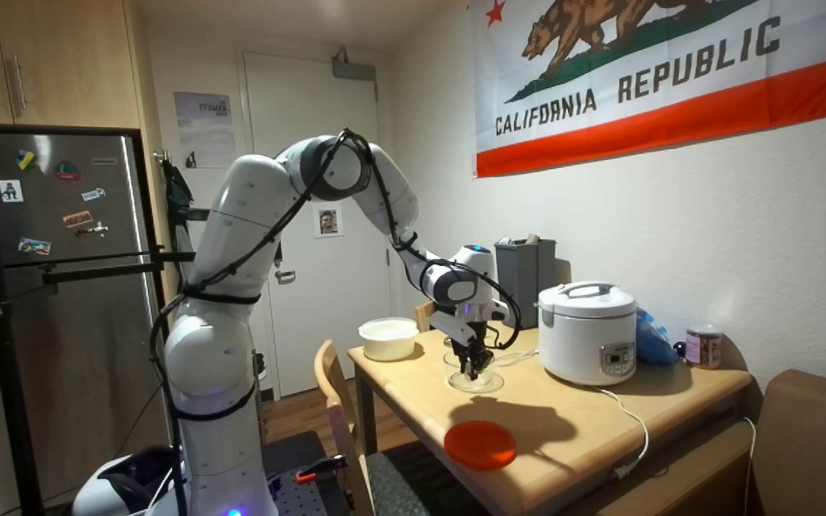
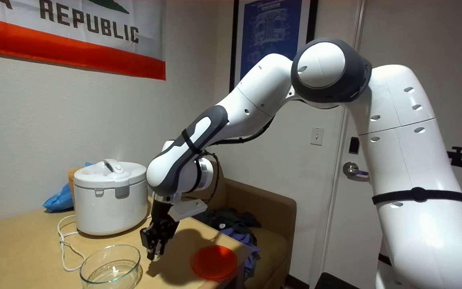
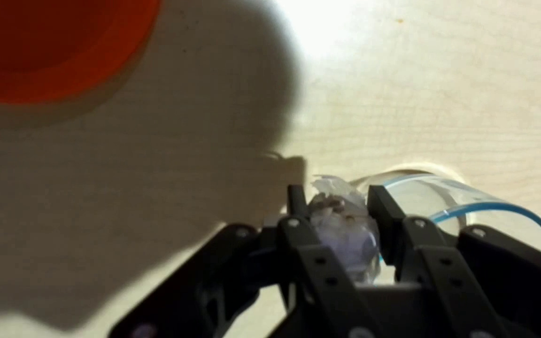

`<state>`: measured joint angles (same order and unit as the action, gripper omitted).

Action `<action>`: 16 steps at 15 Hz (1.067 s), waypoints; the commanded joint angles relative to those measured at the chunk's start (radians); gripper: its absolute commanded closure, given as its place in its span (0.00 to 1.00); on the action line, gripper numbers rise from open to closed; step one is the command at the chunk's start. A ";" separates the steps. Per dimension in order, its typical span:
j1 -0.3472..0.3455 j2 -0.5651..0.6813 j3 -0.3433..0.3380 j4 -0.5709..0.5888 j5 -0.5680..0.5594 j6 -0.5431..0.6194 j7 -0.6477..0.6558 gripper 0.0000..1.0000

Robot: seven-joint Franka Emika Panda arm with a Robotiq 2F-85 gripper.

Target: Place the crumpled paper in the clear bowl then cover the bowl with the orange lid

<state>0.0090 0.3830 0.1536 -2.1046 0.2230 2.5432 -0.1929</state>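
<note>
Arm (image 2: 263, 92) arched high, gripper (image 3: 339, 202) pointing down and pinching the crumpled paper (image 3: 348, 234) just beside the clear bowl (image 2: 110, 269)! The orange lid (image 2: 214, 263) lies flat on the desk (image 1: 599, 430), apart; the white rice cooker (image 1: 578, 340) stands close by, a cord (image 2: 62, 240) curling near the bowl.

Rice cooker (image 1: 574, 340), blue bag (image 2: 59, 200) perhaps

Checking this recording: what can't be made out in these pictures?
- Orange lid: cut off by the wrist view's top and left edges.
- Clear bowl: near side cut off by the bottom edge in an exterior view.
- Crumpled paper: partly hidden behind the gripper in the wrist view.
- Jar label: too small to read in an exterior view.
</note>
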 commanded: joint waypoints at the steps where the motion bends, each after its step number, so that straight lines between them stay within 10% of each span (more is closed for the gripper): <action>1: 0.010 -0.085 0.002 -0.028 -0.007 0.010 0.016 0.61; 16: 0.134 0.029 0.000 0.220 -0.164 -0.158 0.050 0.59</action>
<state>0.1367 0.3639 0.1552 -1.9479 0.0842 2.4396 -0.1679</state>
